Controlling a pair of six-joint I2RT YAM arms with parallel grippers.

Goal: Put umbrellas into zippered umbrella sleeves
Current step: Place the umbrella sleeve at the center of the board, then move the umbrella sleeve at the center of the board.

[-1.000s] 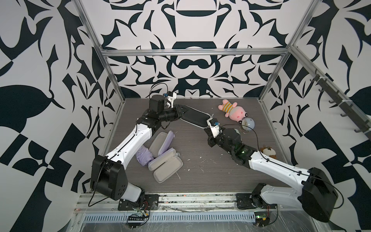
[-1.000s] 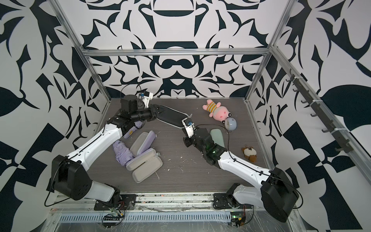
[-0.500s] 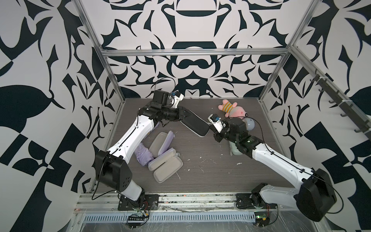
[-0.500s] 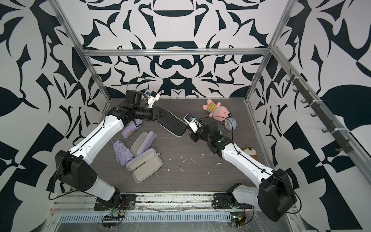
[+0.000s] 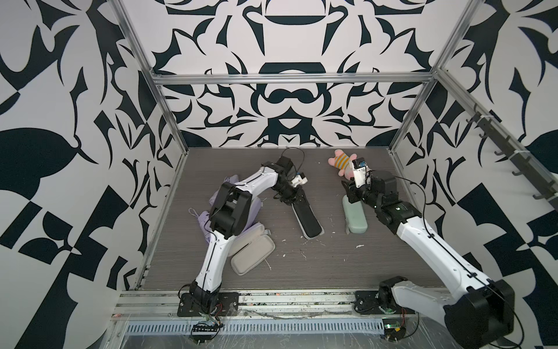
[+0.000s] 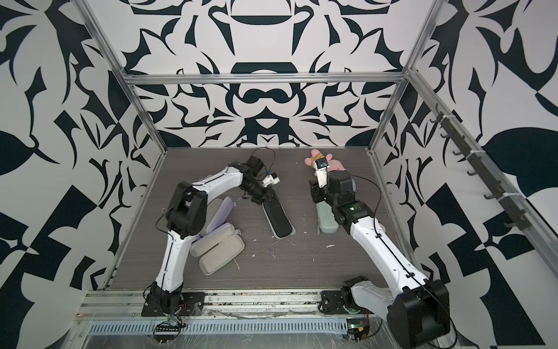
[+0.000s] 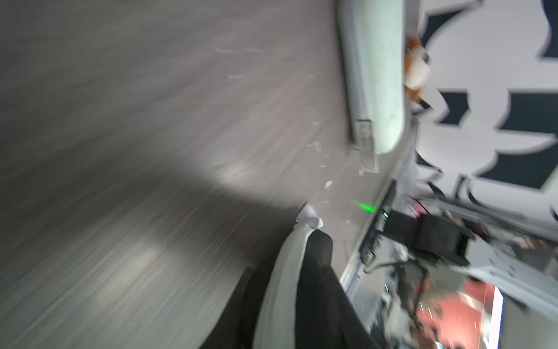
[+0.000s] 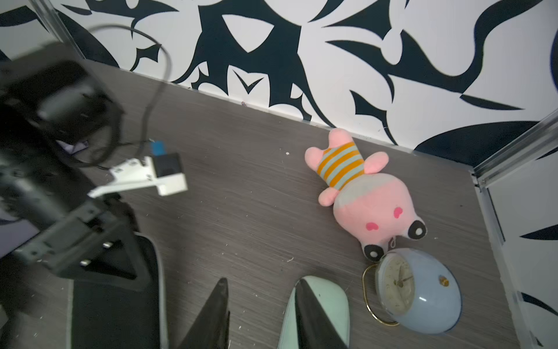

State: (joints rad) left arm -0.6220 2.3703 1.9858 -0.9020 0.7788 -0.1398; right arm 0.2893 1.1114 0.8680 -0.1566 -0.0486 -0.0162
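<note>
In a top view the left gripper [image 5: 292,200] is clamped on the far end of the black oblong hard-shell zip sleeve [image 5: 308,220], which is held over the middle of the grey table [image 5: 332,266]. The blurred left wrist view shows its grey rim; it is probably light and stiff, best pinched at an edge. In the right wrist view the right gripper [image 8: 262,282] hangs empty, jaws apart, over the end of the mint green hard-shell zip sleeve [image 8: 335,299]; no writing is legible.

The left gripper [image 6: 262,200] clasps the black sleeve [image 6: 279,219] at its far end. Nearby, the right gripper [image 6: 314,195] hangs over the mint green sleeve [image 6: 326,222].
</note>
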